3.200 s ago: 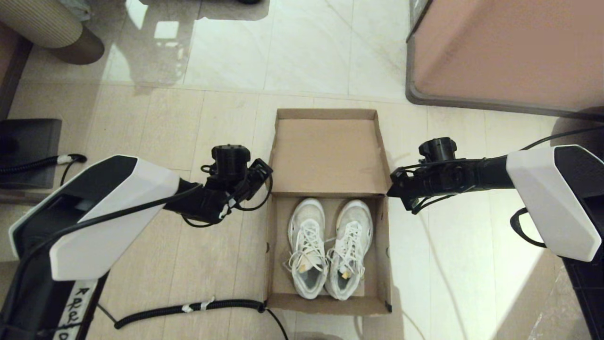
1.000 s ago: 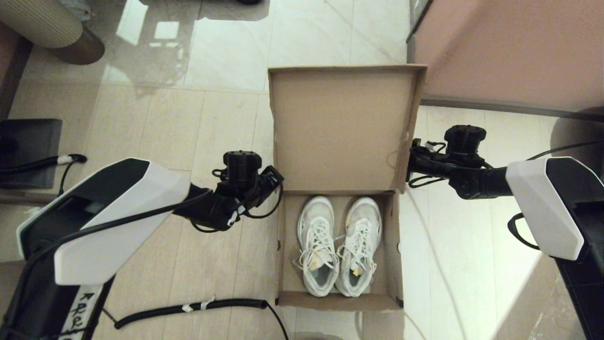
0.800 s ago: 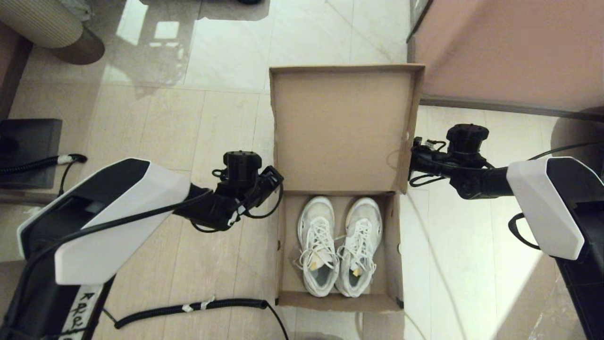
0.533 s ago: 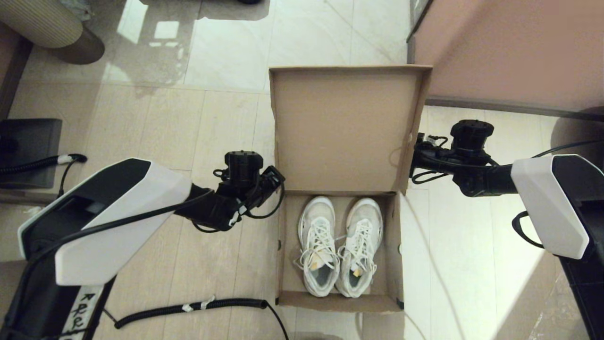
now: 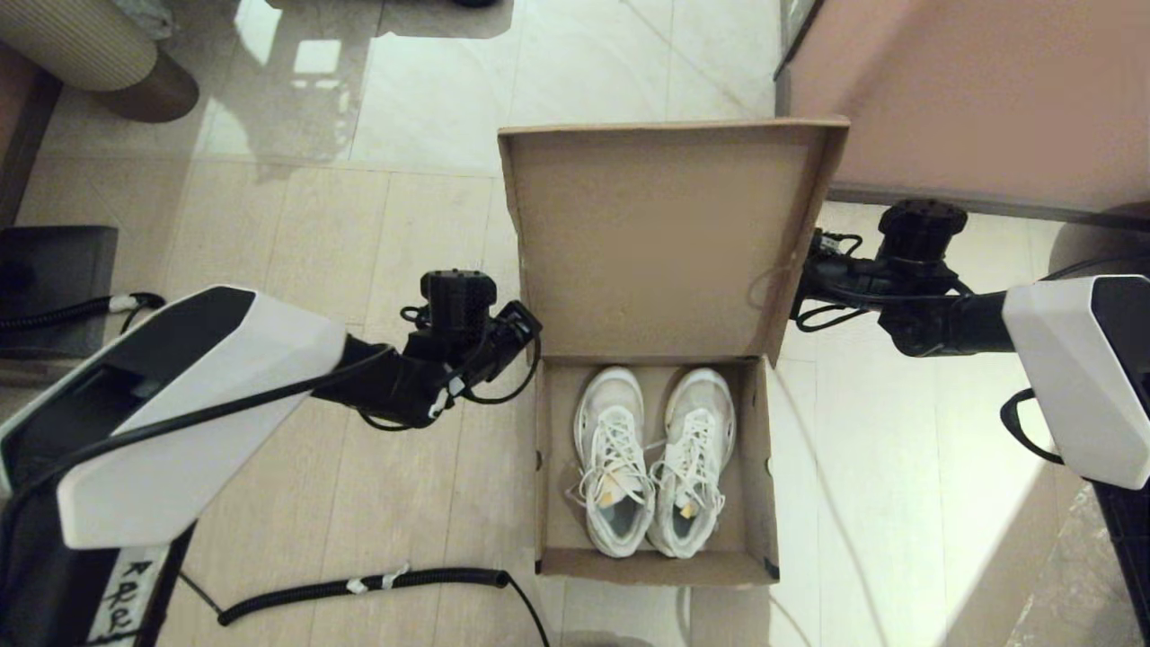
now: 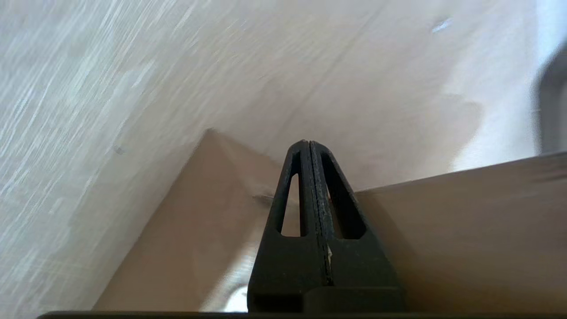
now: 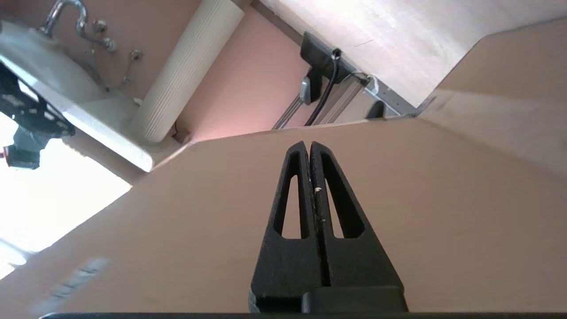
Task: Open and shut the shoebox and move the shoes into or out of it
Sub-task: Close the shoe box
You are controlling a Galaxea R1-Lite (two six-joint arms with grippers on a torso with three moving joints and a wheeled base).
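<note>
Shoebox (image 5: 656,467) on floor (image 5: 269,225), lid up, shoes (image 5: 654,458) inside. Left tool (image 6: 309,148) pinched closed beside box's left wall; right tool (image 7: 309,148) closed against lid's right edge. Pinkish block (image 5: 970,90) close behind lid, cable (image 5: 359,586) near front.

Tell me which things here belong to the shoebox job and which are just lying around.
Part of the job:
- shoebox, lid raised
- white sneakers, side by side inside it
- right gripper, shut, behind the lid
- left gripper, shut, by the box's left side

Just lying about:
- black corrugated cable on the floor
- large pinkish-brown block
- ribbed beige cylinder
</note>
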